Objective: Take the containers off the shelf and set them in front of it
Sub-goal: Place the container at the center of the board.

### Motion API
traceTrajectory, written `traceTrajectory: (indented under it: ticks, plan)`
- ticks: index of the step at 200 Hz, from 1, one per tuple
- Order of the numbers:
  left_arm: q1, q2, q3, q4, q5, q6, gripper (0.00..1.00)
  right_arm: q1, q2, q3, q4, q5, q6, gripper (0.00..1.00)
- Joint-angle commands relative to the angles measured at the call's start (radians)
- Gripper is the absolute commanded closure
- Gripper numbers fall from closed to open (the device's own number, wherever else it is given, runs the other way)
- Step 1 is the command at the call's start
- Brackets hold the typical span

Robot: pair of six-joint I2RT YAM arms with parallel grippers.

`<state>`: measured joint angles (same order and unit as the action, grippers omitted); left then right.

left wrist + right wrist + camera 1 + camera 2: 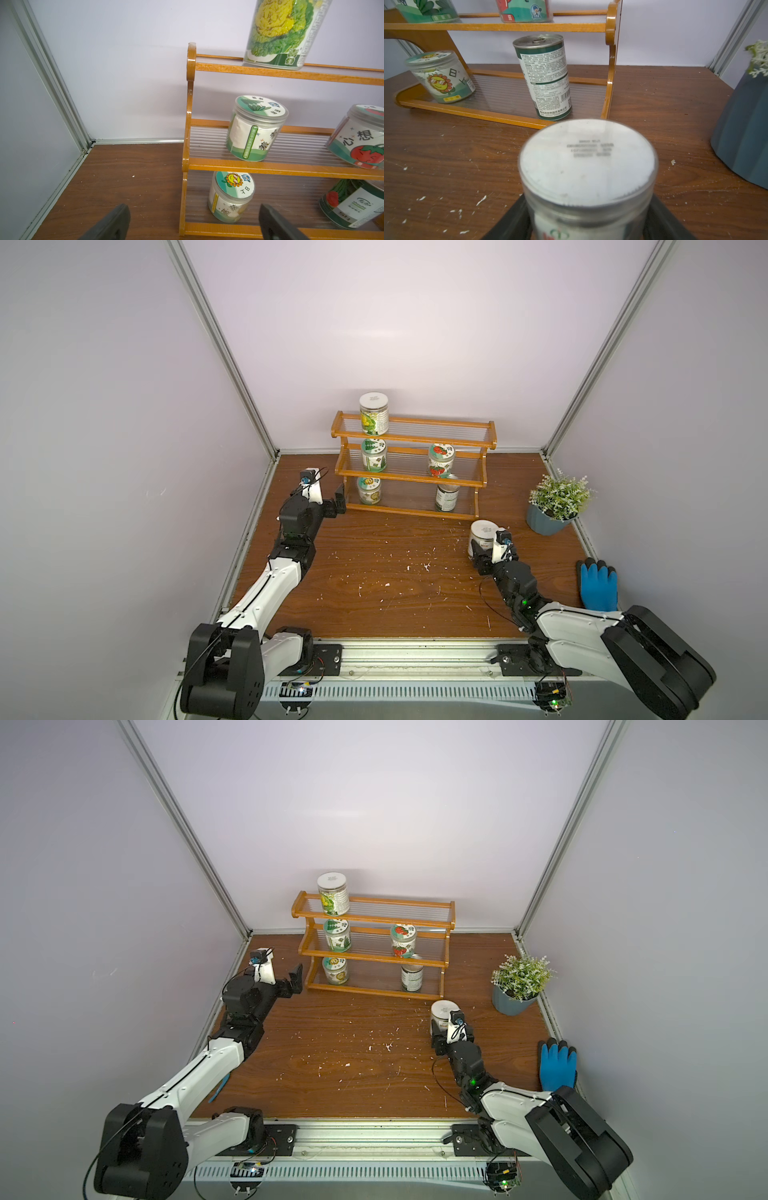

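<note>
**One jar off, five left on the shelf (436, 435)**
A white-lidded jar (482, 533) is pinched in the right jaws, low over the tabletop (374, 572) just in front of the shelf's right end. Setting down and release are probably called for next. The left jaws are spread beside the bottom tier, near the sunflower jar (230, 197). Contents are hidden by labels.

Shelf (228, 69): glossy varnished wood frame, clear ribbed plastic tiers.
Table (446, 155): wood grain, scuffed, flecked white.
Can (544, 79): bare metal top, printed label.
Held jar (587, 162): clear plastic, dull white lid.
Pot (743, 128): matt blue-grey.
Glove (598, 587): blue rubbery coating, black knit.
</note>
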<state>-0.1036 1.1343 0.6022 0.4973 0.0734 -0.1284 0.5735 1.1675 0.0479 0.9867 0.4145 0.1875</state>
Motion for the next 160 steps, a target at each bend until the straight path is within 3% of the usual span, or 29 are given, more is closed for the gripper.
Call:
traceTrajectory:
  ticks: [1, 88, 122, 160]
  plan:
    - [-0.007, -0.011, -0.017, 0.032, -0.007, 0.000, 0.01, -0.002, 0.033, 0.043, 0.123, 0.004, 0.070, 0.52]
    - [-0.007, -0.018, -0.041, 0.062, -0.014, -0.013, 0.00, -0.001, 0.267, 0.136, 0.092, -0.018, 0.128, 0.47]
    - [-0.007, -0.025, -0.044, 0.061, -0.011, -0.012, 0.00, 0.035, 0.292, 0.136, 0.064, 0.003, 0.159, 0.30]
    - [-0.007, -0.025, -0.049, 0.072, -0.012, -0.014, 0.00, 0.075, 0.241, 0.113, 0.000, 0.086, 0.167, 0.17]
